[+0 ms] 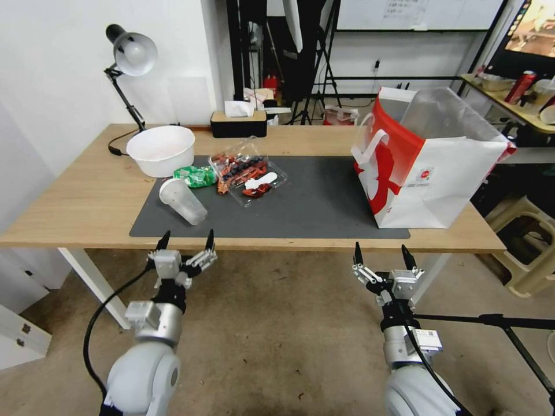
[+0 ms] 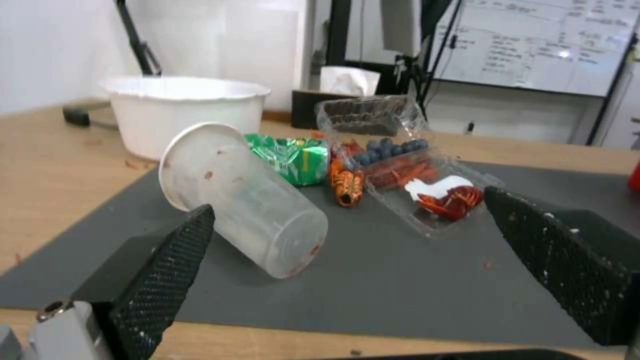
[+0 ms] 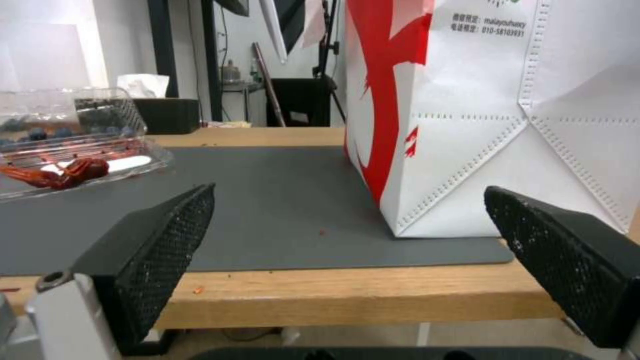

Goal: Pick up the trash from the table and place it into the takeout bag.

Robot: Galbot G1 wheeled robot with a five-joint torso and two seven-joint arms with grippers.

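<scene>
The trash lies on the left half of the dark grey mat (image 1: 312,196) on the table (image 1: 75,202). A translucent plastic cup (image 1: 182,201) (image 2: 240,200) lies on its side. Just behind it is a green snack wrapper (image 1: 195,176) (image 2: 290,157). To the right, an open clear clamshell box (image 1: 248,170) (image 2: 407,170) (image 3: 73,145) holds blueberries and red scraps. The takeout bag (image 1: 430,156) (image 3: 493,115), white with a red pattern, stands open at the mat's right end. My left gripper (image 1: 186,241) (image 2: 348,202) is open before the table's front edge, facing the cup. My right gripper (image 1: 384,254) (image 3: 350,189) is open, low before the bag.
A white bowl (image 1: 161,150) (image 2: 183,110) stands at the mat's back-left corner. Behind it a desk lamp (image 1: 132,55) leans over the table, and a black tissue box (image 1: 238,122) sits at the back edge. A stool (image 1: 523,242) and a side table stand to the right.
</scene>
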